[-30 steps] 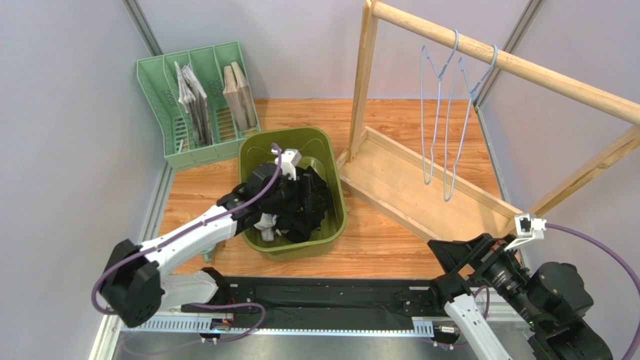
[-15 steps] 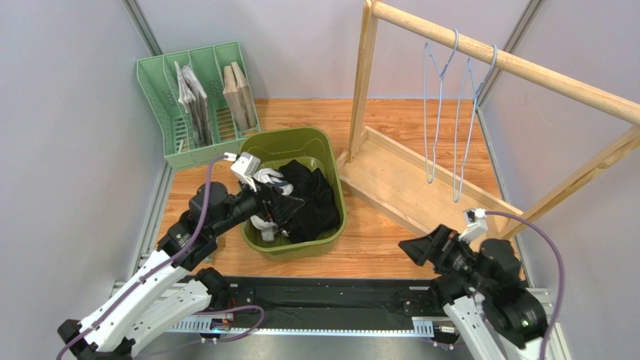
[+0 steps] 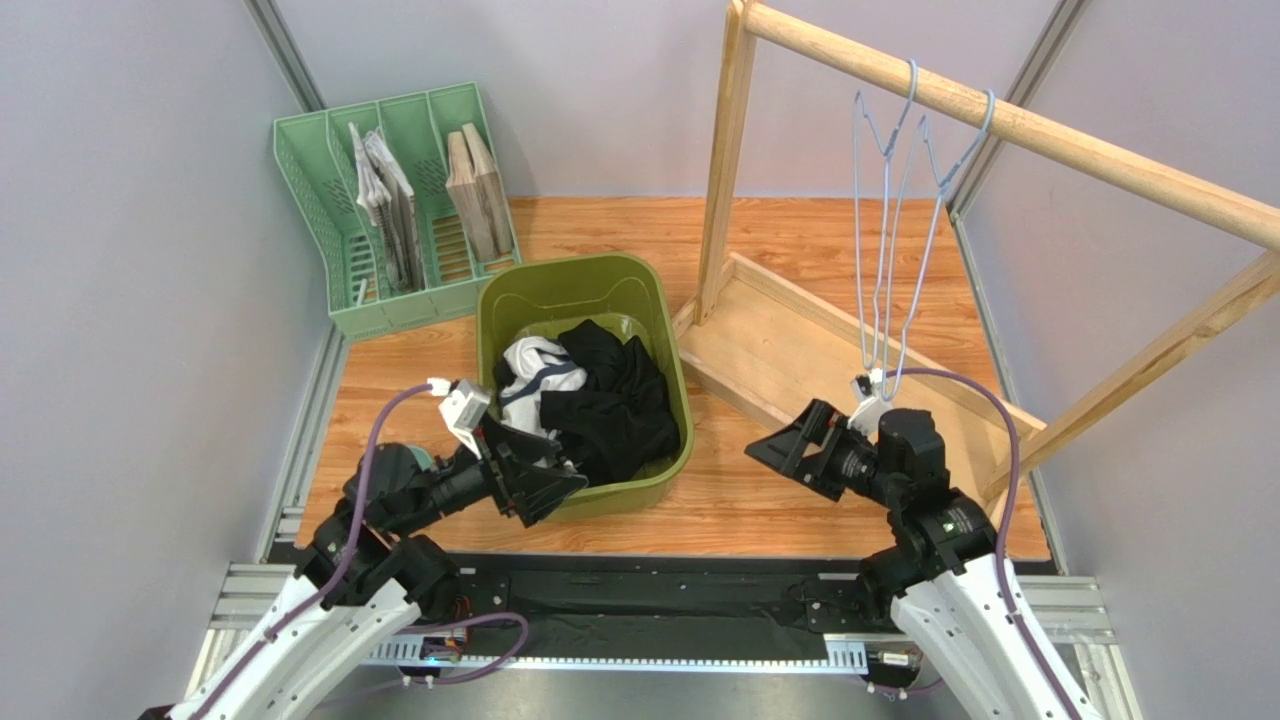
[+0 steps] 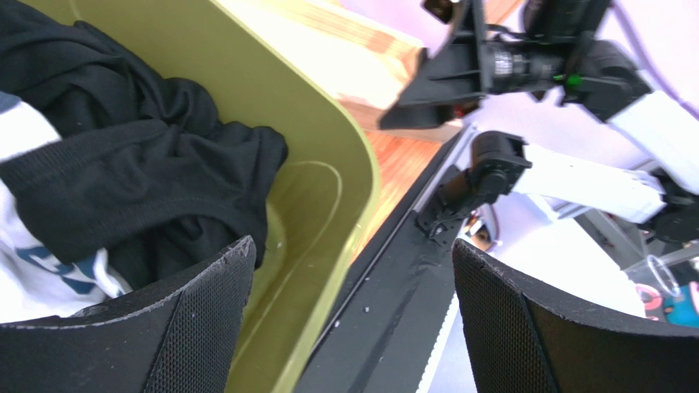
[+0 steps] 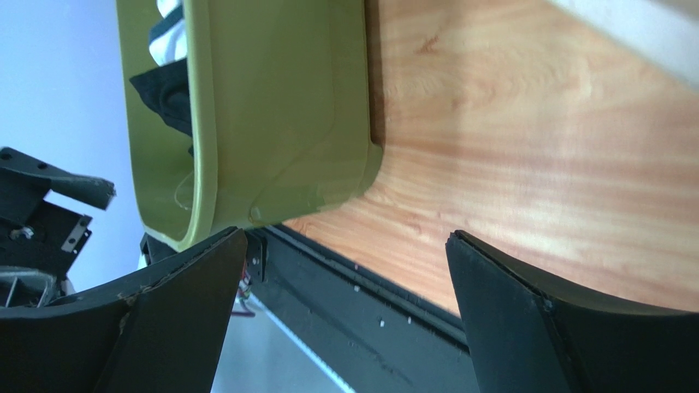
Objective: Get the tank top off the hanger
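The left claw (image 3: 538, 477) gapes wide and empty at the near rim of the green bin (image 3: 571, 267), its fingers (image 4: 164, 327) holding nothing. The right claw (image 3: 784, 447) is likewise spread wide and empty, above the wooden bench (image 3: 721, 507). The black tank top (image 3: 619, 398) lies crumpled in the bin beside a white garment (image 3: 526, 368), well apart from the wire hangers (image 3: 887, 225) on the rail (image 3: 1052, 135).

No legible text, labels or numbers anywhere. Blue print on white garment (image 4: 49, 295) in green bin (image 4: 328, 155): partly hidden, unreadable.
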Tool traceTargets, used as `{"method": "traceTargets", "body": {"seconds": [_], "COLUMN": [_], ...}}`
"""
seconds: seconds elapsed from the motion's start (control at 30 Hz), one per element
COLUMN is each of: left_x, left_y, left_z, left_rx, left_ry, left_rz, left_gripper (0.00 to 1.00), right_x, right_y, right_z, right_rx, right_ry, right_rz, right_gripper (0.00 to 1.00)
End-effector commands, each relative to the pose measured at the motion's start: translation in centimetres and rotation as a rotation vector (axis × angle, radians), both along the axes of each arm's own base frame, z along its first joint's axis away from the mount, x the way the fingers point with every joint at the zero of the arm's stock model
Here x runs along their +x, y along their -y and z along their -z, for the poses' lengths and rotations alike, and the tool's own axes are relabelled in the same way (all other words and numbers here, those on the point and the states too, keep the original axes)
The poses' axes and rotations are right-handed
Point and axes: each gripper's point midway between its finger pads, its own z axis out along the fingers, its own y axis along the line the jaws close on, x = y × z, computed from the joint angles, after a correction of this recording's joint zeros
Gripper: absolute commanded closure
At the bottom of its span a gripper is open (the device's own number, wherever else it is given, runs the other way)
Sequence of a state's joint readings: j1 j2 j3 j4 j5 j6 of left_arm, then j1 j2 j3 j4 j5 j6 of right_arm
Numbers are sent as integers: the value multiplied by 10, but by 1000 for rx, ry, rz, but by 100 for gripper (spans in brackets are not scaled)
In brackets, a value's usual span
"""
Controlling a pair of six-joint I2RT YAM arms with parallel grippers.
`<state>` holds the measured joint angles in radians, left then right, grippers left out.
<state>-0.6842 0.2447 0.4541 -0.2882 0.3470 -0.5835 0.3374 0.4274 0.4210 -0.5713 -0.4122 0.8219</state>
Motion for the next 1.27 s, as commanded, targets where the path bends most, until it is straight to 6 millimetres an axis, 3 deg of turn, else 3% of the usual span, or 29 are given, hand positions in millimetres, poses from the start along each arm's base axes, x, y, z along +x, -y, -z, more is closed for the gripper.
{"method": "traceTargets", "body": {"seconds": [0.0, 0.07, 0.17, 0.37, 0.4, 0.47, 0.5, 0.53, 0.57, 0.67, 0.8, 1.0, 1.23], "left_x": [-16, -21, -33, -25, -22, -21, -19, -19, -21, -20, -22, -18, -17], "left_y": [-7, -10, -15, 0, 3, 7, 10, 11, 12, 15, 16, 17, 17], "left_z": [-5, -1, -6, 13, 24, 22, 32, 24, 24, 31, 37, 59, 66], "left_rx": [-107, -124, -204, -259, -260, -309, -310, -347, -370, -397, -361, -281, -249], "left_ry": [28, 28, 65, -14, -31, -23, -41, -11, -15, -4, 20, -24, -24], "left_rz": [15, 15, 34, 65, 66, 81, 87, 100, 111, 129, 144, 124, 119], "left_gripper": [6, 6, 6, 7, 7, 7, 7, 7, 7, 8, 8, 7, 7], "right_x": [27, 29, 34, 32, 30, 27, 25, 25, 21, 19, 21, 25, 24], "right_y": [-3, -1, -1, 5, 5, 7, 7, 7, 5, 1, 10, 17, 16], "right_z": [-9, 4, 3, 17, 15, 29, 25, 35, 33, 61, 81, 86, 86], "right_rx": [4, 4, 28, 47, 63, 74, 103, 107, 129, 126, 44, 29, 35], "right_ry": [171, 176, 237, 293, 313, 305, 327, 318, 335, 279, 249, 231, 227], "right_rz": [16, 31, 47, 83, 88, 100, 109, 111, 94, 76, 101, 154, 149], "right_gripper": [0, 0, 0, 0, 0, 0, 0, 0, 0, 0, 0, 0, 0]}}
